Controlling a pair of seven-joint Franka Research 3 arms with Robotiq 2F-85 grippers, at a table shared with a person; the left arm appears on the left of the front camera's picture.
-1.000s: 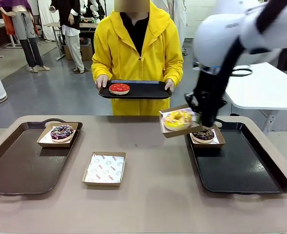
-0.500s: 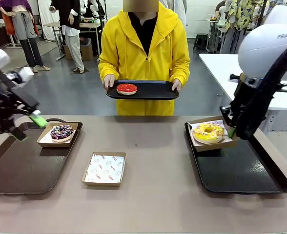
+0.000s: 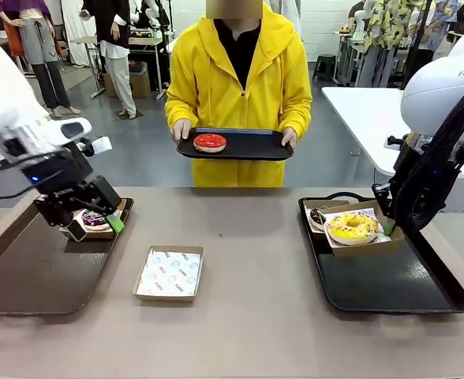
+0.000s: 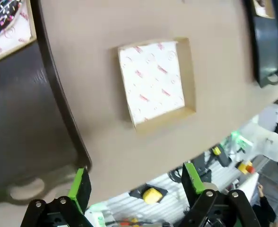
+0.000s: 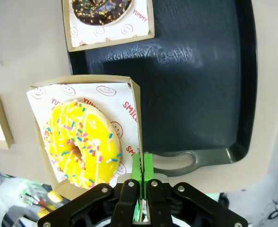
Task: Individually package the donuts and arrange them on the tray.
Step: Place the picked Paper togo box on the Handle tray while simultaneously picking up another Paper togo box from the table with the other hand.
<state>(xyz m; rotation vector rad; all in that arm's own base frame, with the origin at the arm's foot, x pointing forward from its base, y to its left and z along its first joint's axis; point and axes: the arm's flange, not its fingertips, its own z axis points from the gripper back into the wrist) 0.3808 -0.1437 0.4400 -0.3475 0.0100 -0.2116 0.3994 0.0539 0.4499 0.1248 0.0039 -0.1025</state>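
Note:
My right gripper (image 3: 390,227) (image 5: 142,165) is shut on the side wall of a cardboard box holding the yellow sprinkled donut (image 3: 353,227) (image 5: 82,144), just above the right black tray (image 3: 398,276) (image 5: 195,71). Behind it on that tray sits the chocolate donut (image 3: 318,215) (image 5: 101,9) in its own box. Over the left tray (image 3: 27,268) (image 4: 25,127), my left gripper (image 3: 90,227) (image 4: 135,182) hangs open beside the boxed purple-iced donut (image 3: 95,219) (image 4: 4,9). The red donut (image 3: 210,142) lies on a tray (image 3: 248,146) held by the person.
An empty cardboard box lined with printed paper (image 3: 169,273) (image 4: 155,80) lies on the table between the two trays. The person in a yellow hoodie stands at the far edge. A white table stands at the back right.
My right gripper has carried the yellow donut's box rightward and down over the right tray. My left arm has swung in over the left tray, toward the purple donut.

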